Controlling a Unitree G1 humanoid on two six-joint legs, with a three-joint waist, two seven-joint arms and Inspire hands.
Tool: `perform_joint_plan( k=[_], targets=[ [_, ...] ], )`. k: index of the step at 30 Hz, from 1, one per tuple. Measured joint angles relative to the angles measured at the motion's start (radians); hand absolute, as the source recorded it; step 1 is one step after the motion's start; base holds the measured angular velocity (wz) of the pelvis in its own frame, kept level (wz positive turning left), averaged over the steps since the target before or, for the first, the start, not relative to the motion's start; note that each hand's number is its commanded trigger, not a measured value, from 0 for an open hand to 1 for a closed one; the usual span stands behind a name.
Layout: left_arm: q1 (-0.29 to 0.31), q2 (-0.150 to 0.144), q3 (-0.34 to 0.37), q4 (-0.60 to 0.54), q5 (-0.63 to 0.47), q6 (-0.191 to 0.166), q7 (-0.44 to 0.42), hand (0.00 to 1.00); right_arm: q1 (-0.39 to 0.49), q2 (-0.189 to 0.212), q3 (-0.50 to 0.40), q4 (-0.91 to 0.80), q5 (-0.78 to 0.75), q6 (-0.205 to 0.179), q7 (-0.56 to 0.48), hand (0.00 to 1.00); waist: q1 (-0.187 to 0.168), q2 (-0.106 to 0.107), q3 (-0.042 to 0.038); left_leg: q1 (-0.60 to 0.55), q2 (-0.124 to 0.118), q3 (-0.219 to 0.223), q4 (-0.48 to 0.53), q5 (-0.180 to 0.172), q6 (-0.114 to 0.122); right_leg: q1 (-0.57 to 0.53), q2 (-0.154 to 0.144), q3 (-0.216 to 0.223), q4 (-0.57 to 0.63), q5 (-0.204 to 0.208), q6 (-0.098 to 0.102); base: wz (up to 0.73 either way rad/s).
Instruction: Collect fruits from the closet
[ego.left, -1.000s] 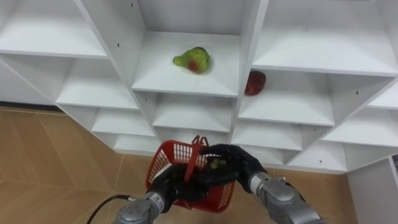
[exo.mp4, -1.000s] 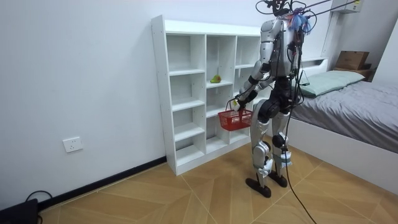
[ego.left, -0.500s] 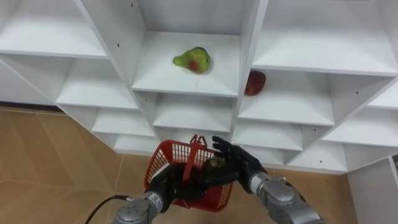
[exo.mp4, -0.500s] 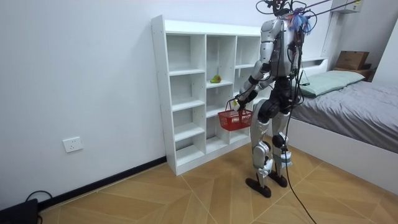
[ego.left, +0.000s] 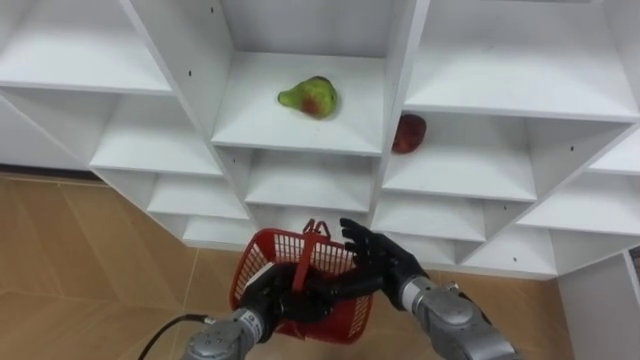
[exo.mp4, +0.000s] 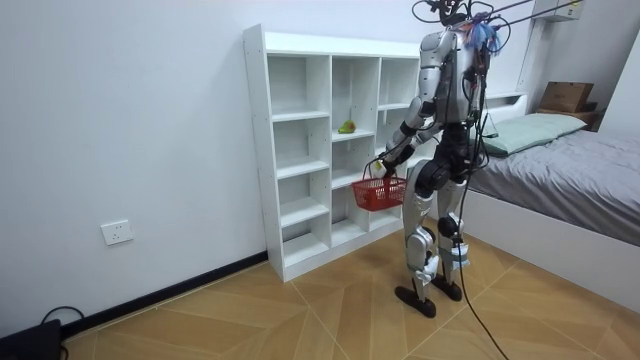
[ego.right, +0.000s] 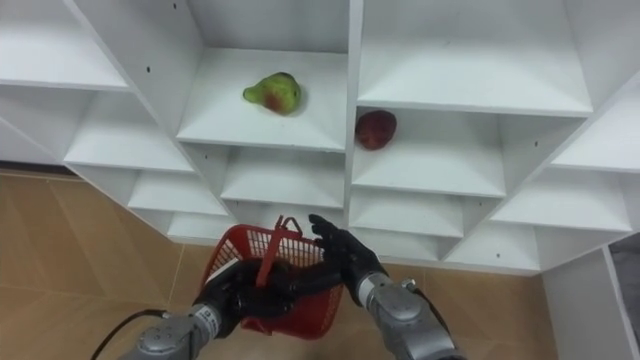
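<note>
**Red basket held low before the shelves, two fruits above**

While the left hand (ego.left: 272, 300) has its fingers curled round the lower part of the upright handle (ego.left: 308, 255) of the red basket (ego.left: 268, 250), the right hand (ego.left: 372, 266) hovers over the basket's right rim with its fingers spread and straight, gripping nothing. The basket hangs in front of the robot's body, over the wooden floor (ego.left: 80, 260) and just short of the lowest shelves. What lies inside the basket cannot be made out behind the two dark hands.

Beyond the hands rises the white shelf unit (ego.left: 470, 100), with open compartments in columns. On a shelf of the middle column lies a green pear (ego.left: 308, 96) with a red blush, on its side, near the middle of the board. One level lower, in the column to the right, a dark red apple (ego.left: 409, 132) sits in the left corner of its compartment, against the partition.

From the room view, the robot stands upright, close to the front of the shelf unit, with the basket at hip height between it and the shelves. A bed (exo.mp4: 570, 165) lies behind it, at the room view's right.
</note>
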Motion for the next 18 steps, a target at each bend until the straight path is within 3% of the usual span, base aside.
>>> perform_joint_plan(
  k=[18],
  targets=[
    [0.005, 0.007, -0.002, 0.0, 0.002, -0.001, 0.002, 1.0, 0.01, -0.015, 0.001, -0.004, 0.001, -0.003, -0.001, 0.0, 0.007, 0.003, -0.0026, 0.019, -0.001, -0.006, -0.003, 0.0, 0.0, 0.022, -0.001, -0.011, -0.003, 0.0, 0.0, 0.01]
  ],
)
